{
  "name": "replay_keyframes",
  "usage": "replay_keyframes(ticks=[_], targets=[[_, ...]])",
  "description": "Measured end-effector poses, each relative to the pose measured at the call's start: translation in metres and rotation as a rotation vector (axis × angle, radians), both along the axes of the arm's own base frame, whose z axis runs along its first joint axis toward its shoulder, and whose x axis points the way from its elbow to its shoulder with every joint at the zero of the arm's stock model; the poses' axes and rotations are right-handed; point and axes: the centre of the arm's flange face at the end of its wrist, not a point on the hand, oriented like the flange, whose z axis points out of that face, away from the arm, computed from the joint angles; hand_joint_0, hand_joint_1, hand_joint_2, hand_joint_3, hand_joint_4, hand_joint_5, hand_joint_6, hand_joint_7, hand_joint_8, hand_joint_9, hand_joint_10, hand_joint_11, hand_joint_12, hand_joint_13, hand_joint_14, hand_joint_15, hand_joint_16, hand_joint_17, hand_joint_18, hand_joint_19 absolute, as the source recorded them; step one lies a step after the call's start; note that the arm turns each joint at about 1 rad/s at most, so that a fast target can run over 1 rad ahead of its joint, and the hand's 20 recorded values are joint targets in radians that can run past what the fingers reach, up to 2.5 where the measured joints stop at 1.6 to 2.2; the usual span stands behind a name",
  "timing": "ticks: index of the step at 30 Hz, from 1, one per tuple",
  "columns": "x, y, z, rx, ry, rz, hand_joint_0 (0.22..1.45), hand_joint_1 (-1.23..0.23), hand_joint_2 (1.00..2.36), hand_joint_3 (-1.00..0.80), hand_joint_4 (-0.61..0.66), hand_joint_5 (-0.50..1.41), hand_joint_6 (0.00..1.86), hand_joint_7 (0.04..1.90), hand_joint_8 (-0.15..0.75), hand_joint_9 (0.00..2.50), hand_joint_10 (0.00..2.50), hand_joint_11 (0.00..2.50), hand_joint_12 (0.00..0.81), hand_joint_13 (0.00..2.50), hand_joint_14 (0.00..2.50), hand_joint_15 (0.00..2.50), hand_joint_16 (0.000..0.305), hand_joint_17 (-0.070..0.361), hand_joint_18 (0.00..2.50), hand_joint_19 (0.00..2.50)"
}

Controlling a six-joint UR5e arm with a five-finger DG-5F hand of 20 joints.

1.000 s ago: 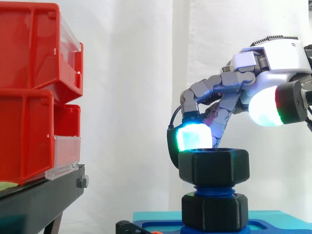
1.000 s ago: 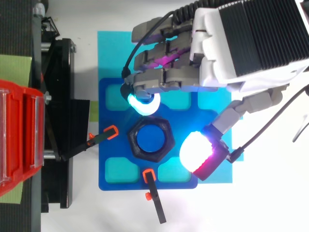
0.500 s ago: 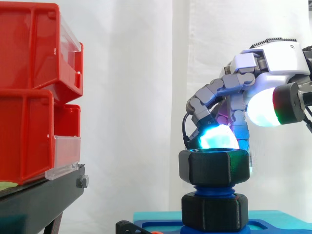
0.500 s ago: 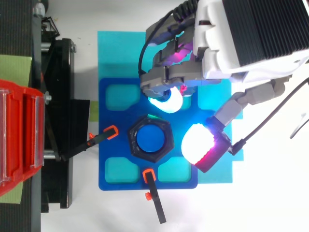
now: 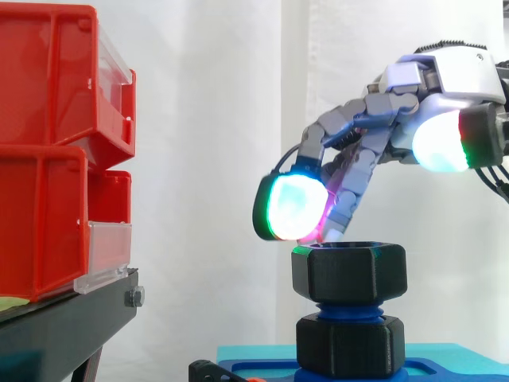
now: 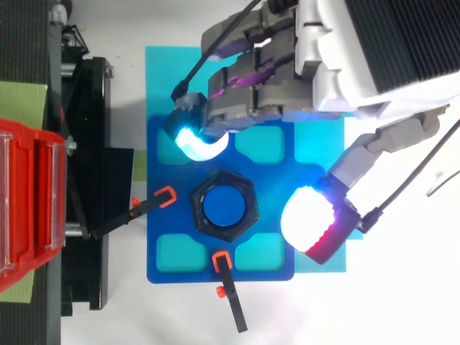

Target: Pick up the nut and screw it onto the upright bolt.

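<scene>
My fingers (image 5: 290,208) are spread loose, pinching nothing, just above the nut (image 5: 348,270); the hand (image 6: 374,43) hovers clear; the nut sits threaded on the upright bolt (image 5: 348,307); I judge only final turns remain.

**Nut on the bolt at centre, hand above it to the right**

In the top view the nut (image 6: 199,208) sits round the upright bolt (image 6: 223,207) at the middle of the fixture plate (image 6: 154,241), which lies on a mat (image 6: 167,75). One clamp (image 6: 149,205) meets the plate from the left, another clamp (image 6: 228,287) from below. In the side view a lower nut (image 5: 348,346) sits beneath the first. The hand (image 5: 445,87) reaches in from the upper right; its fingertips (image 5: 290,208) hang just above the nut's left edge, apart from it. Stacked bins (image 5: 48,151) rest on a stand (image 5: 67,322) at far left.
</scene>
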Motion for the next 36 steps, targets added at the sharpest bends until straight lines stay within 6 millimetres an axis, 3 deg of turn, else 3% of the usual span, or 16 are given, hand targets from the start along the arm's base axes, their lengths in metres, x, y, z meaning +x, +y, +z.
replay_keyframes(ticks=[6, 7, 10, 20, 30, 36], targets=[[0.0, 0.001, 0.001, -0.001, -0.017, 0.025, 0.48, -0.41, 1.0, -0.5, 0.19, -0.16, 0.5, 0.54, 0.271, 0.67, 0.0, 0.0, 0.389, 0.55, 0.0, 0.0, 0.068, 0.152, 0.26, 0.0], [0.001, 0.002, 0.0, -0.001, -0.017, 0.027, 0.47, -0.4, 1.0, -0.5, 0.19, -0.16, 0.5, 0.53, 0.266, 0.62, 0.0, 0.0, 0.387, 0.45, 0.0, 0.0, 0.065, 0.146, 0.09, 0.0], [0.001, 0.007, -0.003, 0.001, -0.017, 0.031, 0.47, -0.41, 1.0, -0.5, 0.19, -0.16, 0.5, 0.53, 0.263, 0.58, 0.0, 0.0, 0.379, 0.37, 0.0, 0.0, 0.06, 0.134, 0.0, 0.0], [0.007, 0.025, -0.005, 0.014, -0.021, 0.034, 0.45, -0.35, 1.0, -0.5, 0.06, -0.21, 0.5, 0.5, 0.216, 0.32, 0.0, 0.0, 0.382, 0.18, 0.0, 0.0, 0.061, 0.138, 0.0, 0.0], [0.013, 0.04, -0.007, 0.014, -0.045, 0.051, 0.44, -0.31, 1.0, -0.5, 0.06, -0.22, 0.5, 0.5, 0.207, 0.24, 0.0, 0.0, 0.384, 0.11, 0.0, 0.0, 0.063, 0.142, 0.0, 0.0], [0.021, 0.043, -0.024, 0.022, -0.046, 0.055, 0.44, -0.3, 1.0, -0.5, 0.07, -0.21, 0.5, 0.51, 0.208, 0.24, 0.0, 0.0, 0.384, 0.11, 0.0, 0.0, 0.063, 0.142, 0.0, 0.0]])
